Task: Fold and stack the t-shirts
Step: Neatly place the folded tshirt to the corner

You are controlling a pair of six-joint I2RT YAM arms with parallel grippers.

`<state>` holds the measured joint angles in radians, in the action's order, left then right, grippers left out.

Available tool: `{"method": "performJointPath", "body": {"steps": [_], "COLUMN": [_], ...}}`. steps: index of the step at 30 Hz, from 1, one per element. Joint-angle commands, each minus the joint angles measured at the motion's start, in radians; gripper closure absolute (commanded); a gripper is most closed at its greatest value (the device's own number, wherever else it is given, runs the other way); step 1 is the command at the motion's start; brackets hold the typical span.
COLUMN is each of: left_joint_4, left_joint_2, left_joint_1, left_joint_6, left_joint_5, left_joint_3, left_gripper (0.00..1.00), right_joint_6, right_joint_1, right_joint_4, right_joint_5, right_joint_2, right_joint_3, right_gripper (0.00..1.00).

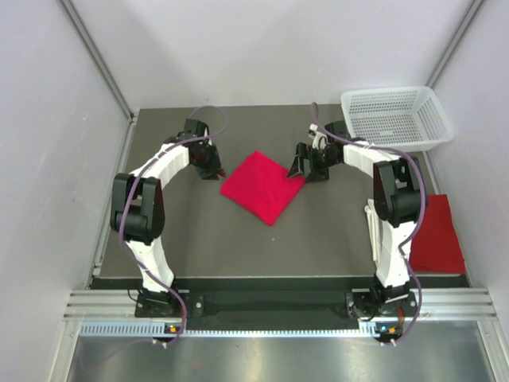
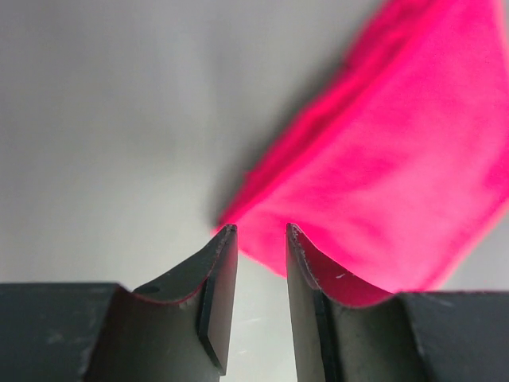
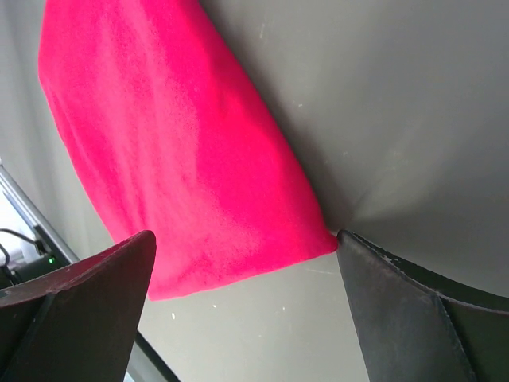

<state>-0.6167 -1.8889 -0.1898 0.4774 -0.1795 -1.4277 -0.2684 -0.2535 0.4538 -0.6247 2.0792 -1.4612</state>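
Observation:
A red t-shirt (image 1: 262, 187), folded into a flat square, lies turned like a diamond in the middle of the table. My left gripper (image 1: 211, 169) is just off its left corner. In the left wrist view this gripper (image 2: 261, 231) is open by a narrow gap; the cloth's corner and bare table show between the jaws and the rest of the cloth (image 2: 398, 175) lies beyond the tips. My right gripper (image 1: 299, 168) is at the shirt's right corner. In the right wrist view it (image 3: 246, 239) is wide open above the cloth's (image 3: 175, 159) edge, gripping nothing. A second red t-shirt (image 1: 437, 235) lies at the table's right edge.
A white mesh basket (image 1: 395, 118) stands at the back right corner, close behind the right arm. The dark table (image 1: 207, 239) is walled in by pale panels on the left, right and back. Both arm bases sit at the near edge.

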Motion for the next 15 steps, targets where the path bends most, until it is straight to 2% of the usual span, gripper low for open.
{"method": "performJointPath", "body": {"steps": [1,4,9,12,15], "left_joint_4": [0.175,0.248,0.222,0.23,0.236], "left_joint_2": [0.024,0.019,-0.027,-0.045,-0.064], "left_joint_1": [-0.005,-0.011,-0.011,-0.011,-0.011], "left_joint_6": [0.047,0.079,0.067,0.056,0.053], "left_joint_5": [-0.217,-0.253,-0.163,-0.141,-0.126], "left_joint_3": [0.073,0.13,0.147,0.159,0.173], "left_gripper": [0.64,0.64,0.65,0.65,0.66], "right_joint_6": [-0.028,-0.099,-0.216,-0.258,-0.288], "right_joint_1": [-0.013,-0.013,-0.016,-0.032,-0.064], "right_joint_4": [0.02,-0.026,-0.191,-0.251,-0.256], "right_joint_5": [0.121,0.161,0.172,0.181,0.259], "right_joint_2": [0.012,-0.042,-0.137,-0.136,-0.119], "right_joint_3": [0.096,0.169,0.312,0.337,0.329], "right_gripper": [0.02,0.01,0.0,0.0,0.0]}}
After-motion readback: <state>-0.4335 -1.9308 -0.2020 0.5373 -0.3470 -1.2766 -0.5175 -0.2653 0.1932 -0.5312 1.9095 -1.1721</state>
